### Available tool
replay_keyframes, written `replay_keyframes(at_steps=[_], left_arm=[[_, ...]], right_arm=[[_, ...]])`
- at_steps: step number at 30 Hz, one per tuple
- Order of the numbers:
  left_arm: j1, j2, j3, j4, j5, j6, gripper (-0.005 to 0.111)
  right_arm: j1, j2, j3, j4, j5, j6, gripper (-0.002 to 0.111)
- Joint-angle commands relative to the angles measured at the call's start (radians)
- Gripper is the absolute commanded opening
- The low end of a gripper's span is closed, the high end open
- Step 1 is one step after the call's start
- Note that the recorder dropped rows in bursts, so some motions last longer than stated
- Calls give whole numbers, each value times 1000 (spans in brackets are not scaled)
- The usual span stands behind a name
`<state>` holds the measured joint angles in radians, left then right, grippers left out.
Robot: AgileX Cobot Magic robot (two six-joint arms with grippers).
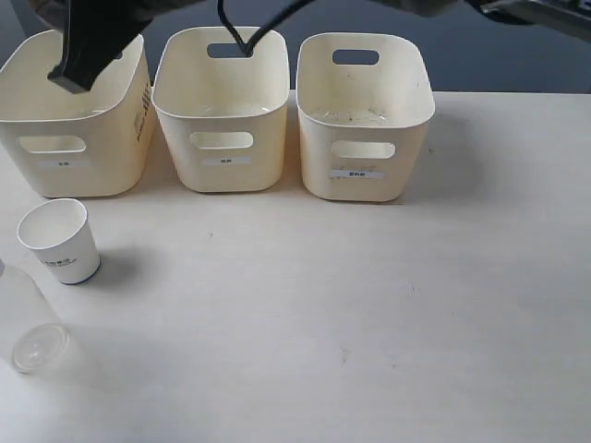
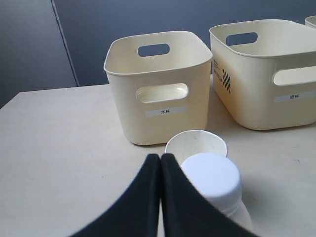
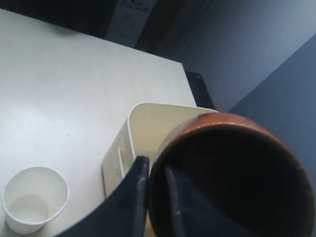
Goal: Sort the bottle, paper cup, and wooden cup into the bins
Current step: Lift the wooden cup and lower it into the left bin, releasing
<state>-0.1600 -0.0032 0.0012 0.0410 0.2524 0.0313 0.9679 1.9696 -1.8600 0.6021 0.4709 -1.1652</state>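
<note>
Overhead, right hand (image 3: 157, 197) pinching wooden cup (image 3: 232, 177)

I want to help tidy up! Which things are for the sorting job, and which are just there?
For the job: bottle, paper cup, wooden cup held by the right end effector, three bins.
Just there: table, black cable, empty left end effector.

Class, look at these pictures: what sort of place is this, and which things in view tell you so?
Probably a robot test bench or lab: a bare pale table, three labelled cream bins in a row, and a black gripper gripping a wooden cup.
</note>
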Motion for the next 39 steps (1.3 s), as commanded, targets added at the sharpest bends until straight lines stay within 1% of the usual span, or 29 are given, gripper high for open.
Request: replay_keyframes(at_steps=[1,13,17,22,27,36,38,39], left_arm=[[-1,3,-1,2,-14,-3,0],[-1,3,-1,2,-14,-3,0],[-1,3,-1,2,-14,-3,0],[-1,3,-1,2,-14,-3,0],[-1,3,-1,2,-14,-3,0],[-1,3,-1,2,-14,-3,0],[-1,3,-1,2,-14,-3,0],[-1,3,-1,2,-14,-3,0]], right_arm=[[-39,76,-127,36,53,-12,-1],[-108,450,-568,199,148,-15,-1],[-122,545,-651,244,146,-26,-1],[-122,610,-681,291,143,-78,-1],[-122,631,-689,298,147,-121,-1],[-119,640,-689,300,125,-120,-1],[-119,641,-689,298,125,-120,1],[-119,641,-689,298,125,-120,4]])
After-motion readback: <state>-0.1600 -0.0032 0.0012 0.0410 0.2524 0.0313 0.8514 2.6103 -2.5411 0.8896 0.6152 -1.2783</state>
